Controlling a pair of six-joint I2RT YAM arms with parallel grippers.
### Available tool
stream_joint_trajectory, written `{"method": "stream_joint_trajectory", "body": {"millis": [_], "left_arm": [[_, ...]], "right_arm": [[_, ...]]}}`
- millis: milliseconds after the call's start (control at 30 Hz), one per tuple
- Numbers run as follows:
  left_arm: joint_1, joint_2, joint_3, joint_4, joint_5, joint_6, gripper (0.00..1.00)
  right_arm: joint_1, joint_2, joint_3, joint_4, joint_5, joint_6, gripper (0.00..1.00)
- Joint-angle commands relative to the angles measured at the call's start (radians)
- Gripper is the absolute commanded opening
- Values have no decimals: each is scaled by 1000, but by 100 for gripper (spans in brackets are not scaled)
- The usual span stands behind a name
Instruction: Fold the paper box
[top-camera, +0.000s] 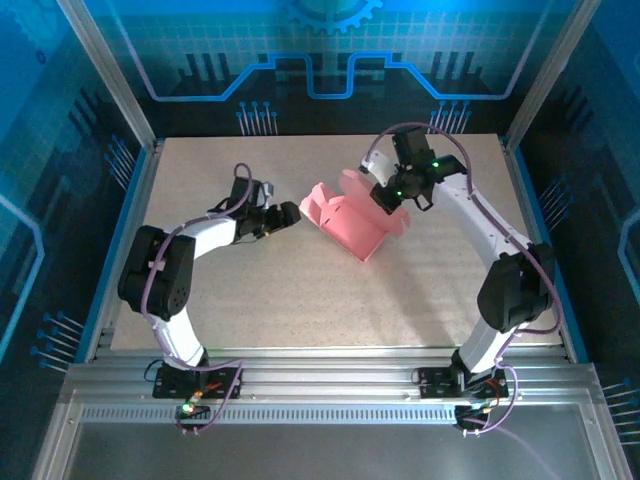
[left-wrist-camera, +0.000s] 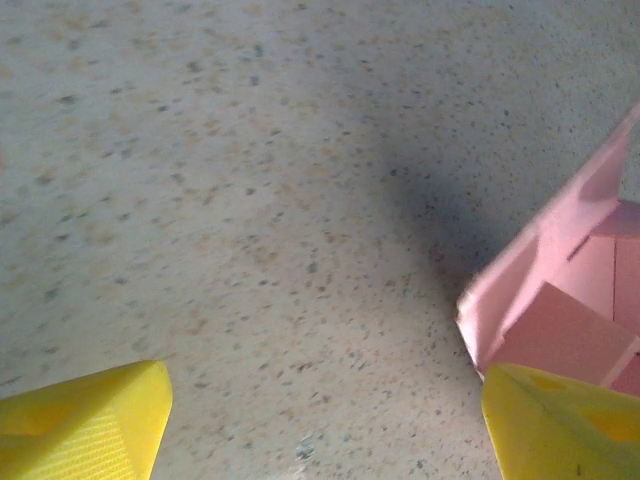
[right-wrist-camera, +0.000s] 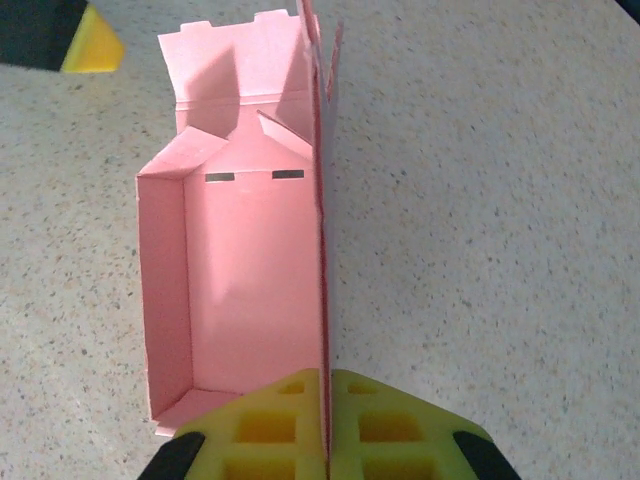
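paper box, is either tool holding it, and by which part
The right tool is shut on the paper box, pinching the near end of its upright side wall. The left tool stands open beside the box, holding nothing.

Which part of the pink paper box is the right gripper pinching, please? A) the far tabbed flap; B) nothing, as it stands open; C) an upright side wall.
C: in the right wrist view the right gripper is shut on the upright side wall of the paper box.
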Motion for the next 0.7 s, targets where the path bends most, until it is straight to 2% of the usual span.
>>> {"method": "stream_joint_trajectory", "body": {"millis": [0,100,233,367,500,667], "left_arm": [[50,-71,-31,76,59,-52,82],[76,-93,-59,107,57,-63,82],[106,-65,-35,46,43,-41,80],[108,18,35,-37,103,-18,73],[100,50,44,-25,140,-19,67],[58,55,65,-16,228,10,66]], "right_arm": [[-15,-3,41,-39,-123,-131,0],[-28,-8,44,-76,-159,-154,0],[-35,-29,40,-114,-216,-192,0],[-39,-33,44,-124,-246,-194,0],[-40,-34,53,-139,-261,-199,0],[-41,-31,58,-147,-282,-199,0]]}}
